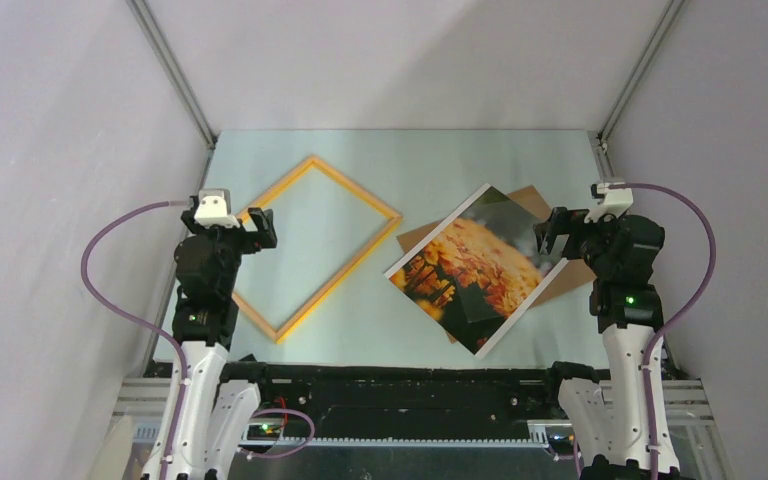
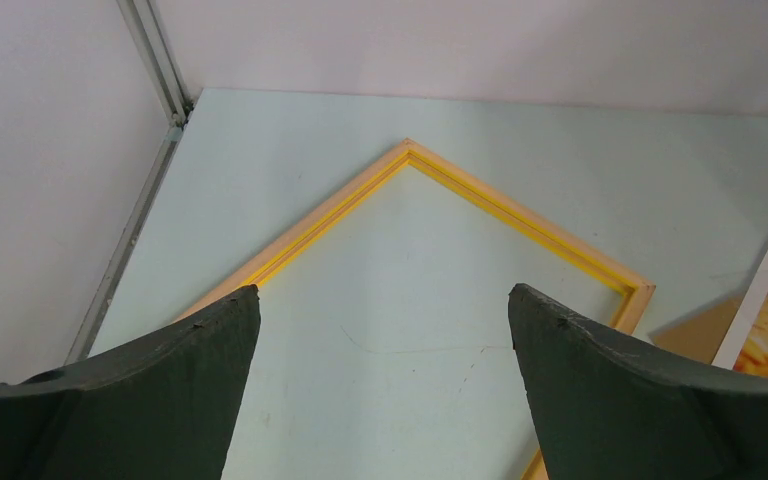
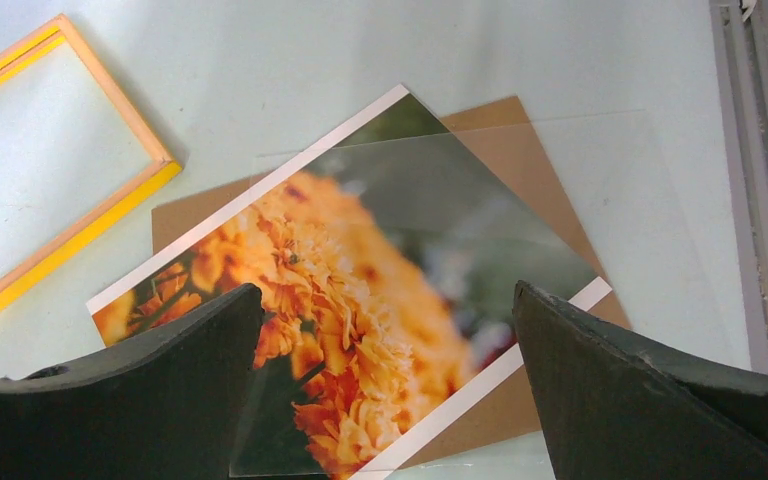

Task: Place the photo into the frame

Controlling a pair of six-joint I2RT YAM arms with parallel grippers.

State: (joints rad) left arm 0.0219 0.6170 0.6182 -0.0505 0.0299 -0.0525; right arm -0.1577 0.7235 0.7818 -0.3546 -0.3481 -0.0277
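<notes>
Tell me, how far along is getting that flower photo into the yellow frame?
Nothing looks done yet. The frame lies empty on the left, and the photo rests apart from it atop a brown backing board. Nothing is in hand: the left end effector hovers open over the frame, the right end effector open over the photo. Left: pick up the photo and seat it in the frame.

Glossy orange-flower photo (image 1: 470, 270), white-bordered, flat, skewed, right of frame (image 1: 356, 186); thin yellow wood, empty, lying diamond-wise on counter (image 1: 430, 160).
</notes>
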